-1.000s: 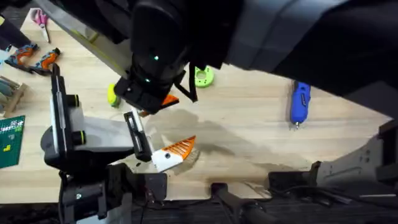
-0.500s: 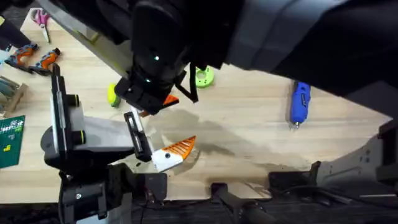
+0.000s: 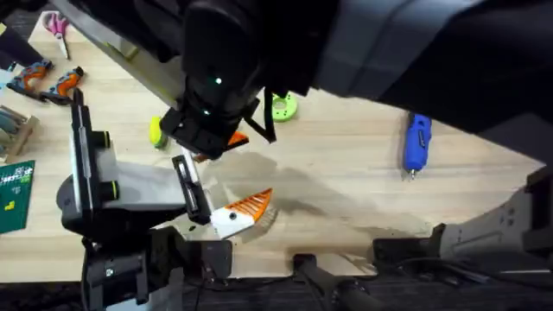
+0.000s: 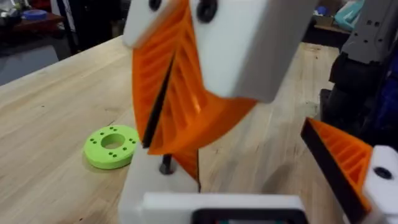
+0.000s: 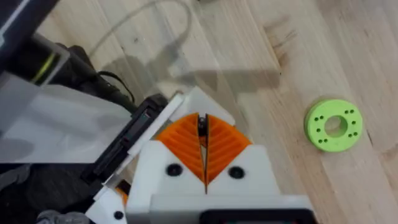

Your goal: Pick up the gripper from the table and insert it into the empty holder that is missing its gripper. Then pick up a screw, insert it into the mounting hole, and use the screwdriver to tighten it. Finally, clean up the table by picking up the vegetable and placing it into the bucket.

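Blue and pen-shaped, the screwdriver (image 3: 416, 143) lies on the right part of the pale wooden bench (image 3: 346, 181), its long axis running roughly toward and away from the arm bases, thin metal bit pointing toward the bases. It sits well apart from both arms' working ends.

The yellow-green vegetable (image 3: 156, 132) shows as a small oblong at the left of the dark right arm where that arm crosses the middle, its long axis also running near to far. A lime-green disc (image 3: 282, 106) with a centre hole lies just beyond the same arm.

From overhead the right pincer (image 3: 226, 138) is largely hidden under its own dark wrist, with a sliver of orange showing; the right wrist view instead shows its two orange ribbed pads (image 5: 185, 146) pressed together with a thin dark line between them, above a white and black mount. Whether anything is pinched there I cannot tell. That view also shows the disc (image 5: 334, 125) off to one side on the wood.

The left pincer (image 3: 246, 206) lies low near the bench's front edge, one orange triangular finger on a white base visible from overhead. In the left wrist view its fingers (image 4: 339, 158) stand apart, and the right arm's closed orange pads (image 4: 177, 93) hang over the left-hand one, with the disc (image 4: 112, 146) beyond.
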